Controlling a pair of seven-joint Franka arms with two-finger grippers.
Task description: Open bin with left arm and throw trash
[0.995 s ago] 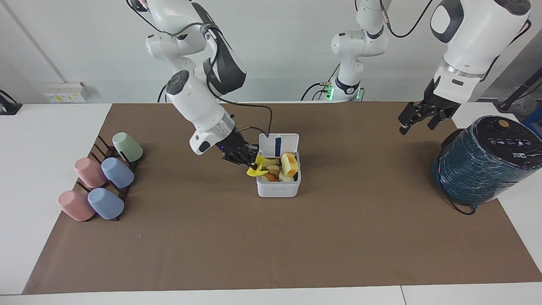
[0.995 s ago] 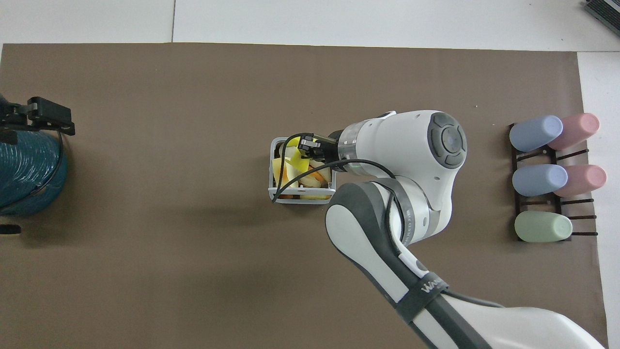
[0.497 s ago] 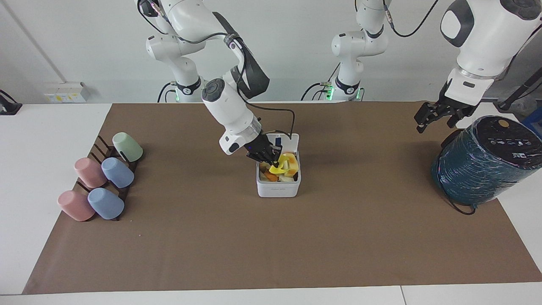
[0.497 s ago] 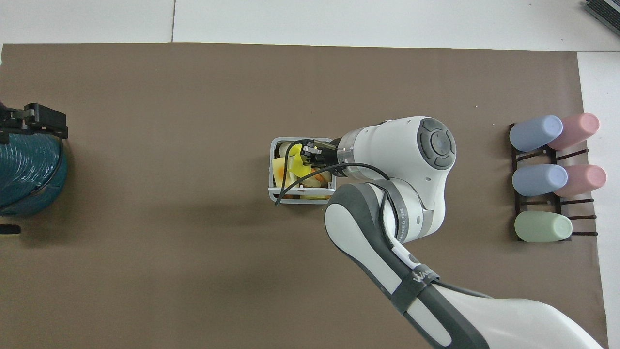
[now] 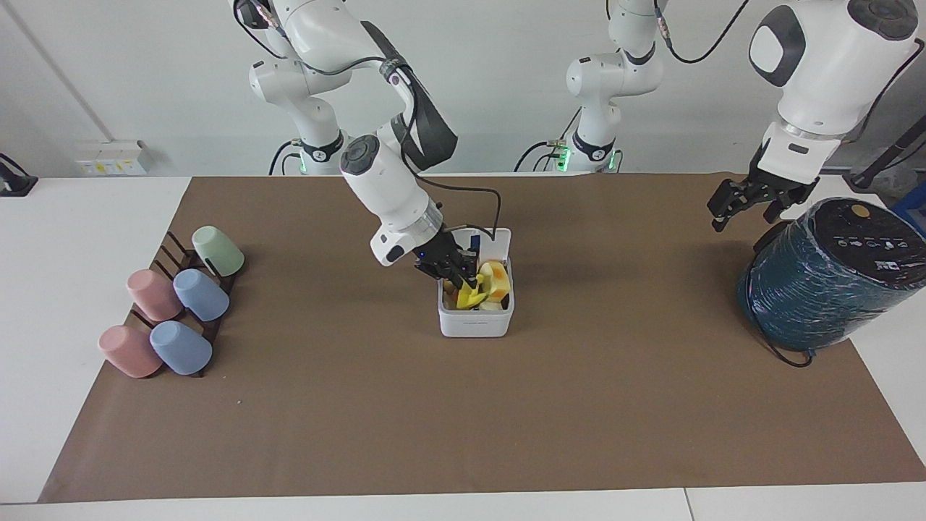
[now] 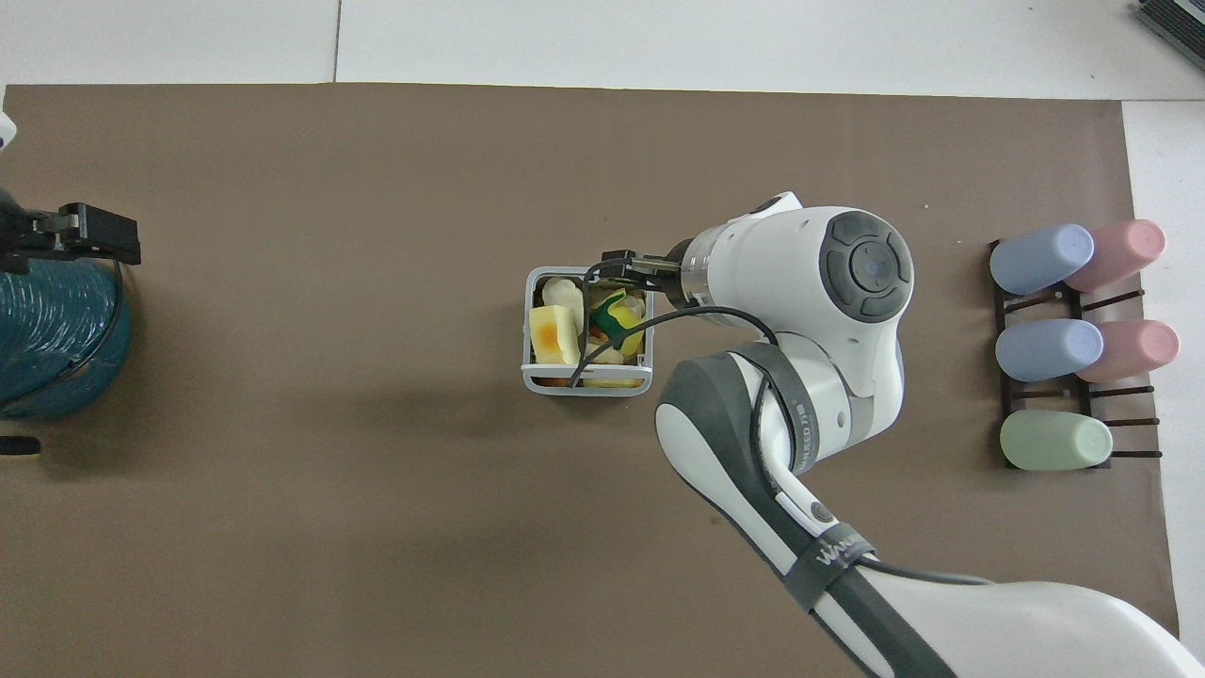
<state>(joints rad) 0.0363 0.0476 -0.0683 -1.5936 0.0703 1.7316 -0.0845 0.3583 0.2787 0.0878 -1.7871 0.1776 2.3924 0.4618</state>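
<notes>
Plain white wall up top, white table (image 5: 43, 289) with a brown mat (image 5: 362, 405) over most of it. The bin (image 5: 475, 324) sits mid-mat with its lid (image 5: 495, 240) flipped up on the robots' side. The right gripper (image 5: 454, 271) is over the bin's opening with the jaws apart and holding nothing. The yellow jagged piece (image 5: 469, 298) lies inside just under it, beside the bread-like chunk (image 5: 498, 278). The left gripper (image 5: 745, 206) waits, jaws open and empty, over the mat at the left arm's end, next to the teal cylinder (image 5: 825, 289).

My take on finishing the drop cleanly: back the right gripper straight up out of the opening. The bin looks pretty heaped, so a sideways exit could snag the jagged piece, bump the raised lid or shove the light box along the mat. I'd also watch the cable looping over the rim.

Compared with a second ago: back then the right gripper was already over the bin's opening, clamped on the yellow piece. It has since let go. The left gripper has barely moved.
</notes>
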